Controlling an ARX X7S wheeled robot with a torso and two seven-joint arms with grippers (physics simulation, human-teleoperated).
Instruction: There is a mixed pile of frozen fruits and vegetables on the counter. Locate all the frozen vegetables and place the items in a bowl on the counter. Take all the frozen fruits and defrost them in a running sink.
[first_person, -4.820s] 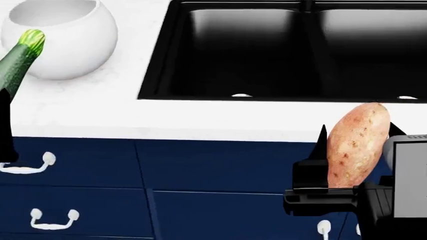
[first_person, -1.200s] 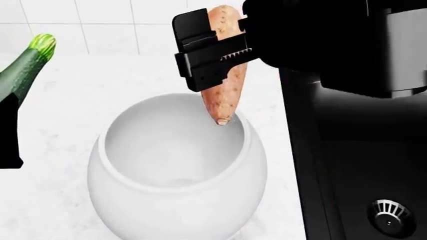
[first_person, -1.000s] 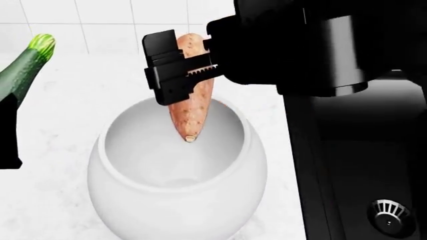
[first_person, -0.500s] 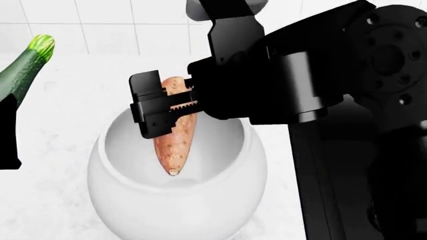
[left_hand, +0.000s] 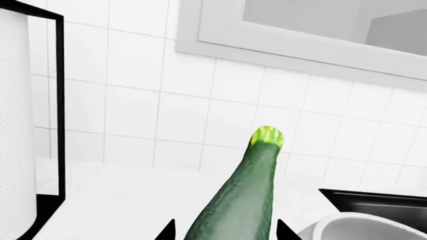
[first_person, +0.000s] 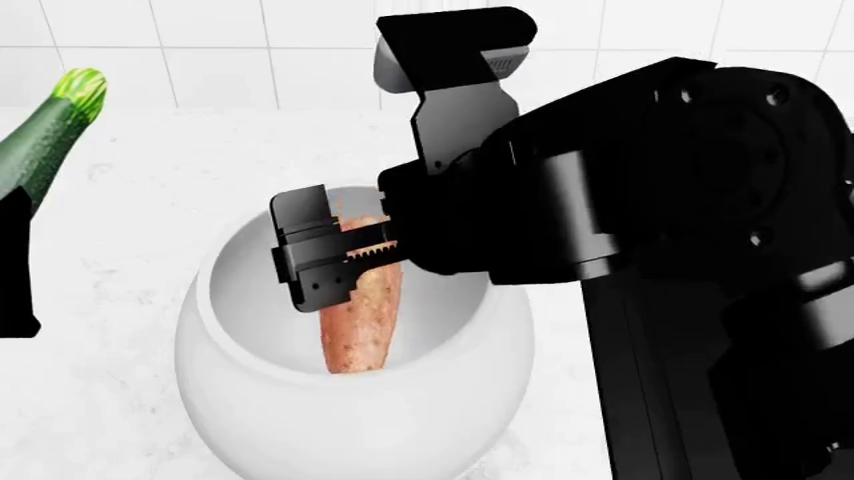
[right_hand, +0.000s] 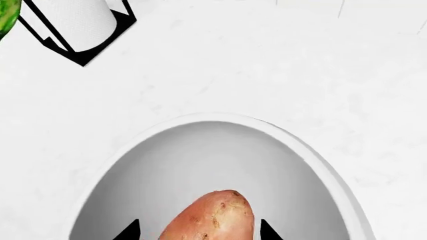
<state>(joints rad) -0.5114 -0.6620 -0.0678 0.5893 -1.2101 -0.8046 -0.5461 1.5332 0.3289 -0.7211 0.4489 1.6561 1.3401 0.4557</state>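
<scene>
Head view: the robot's black right gripper, its jaws clamped on a fat orange-tan speckled sweet potato, reaches into the mouth of a large, deep, glossy white bowl standing on the white, faintly veined stone counter. The sweet potato hangs upright with its lower end down inside the bowl, below the inward-curving rim; whether it touches the bottom cannot be told. To the left of the bowl and well apart from it, the black left gripper grips a long dark green zucchini, tilted with its pale green tip uppermost, held above the counter. To the right of the bowl, behind the bulk of the right arm, a strip of the glossy black sink shows.

The right wrist view looks straight down into the bowl: the sweet potato's rounded end points into the white hollow, with a black fingertip on either side of it. Beyond the bowl stands a white paper-towel roll in a black frame.

The left wrist view shows the zucchini rising between two black fingertips toward a white tiled wall, with the bowl's rim near its base and the sink's edge just beyond that rim.
</scene>
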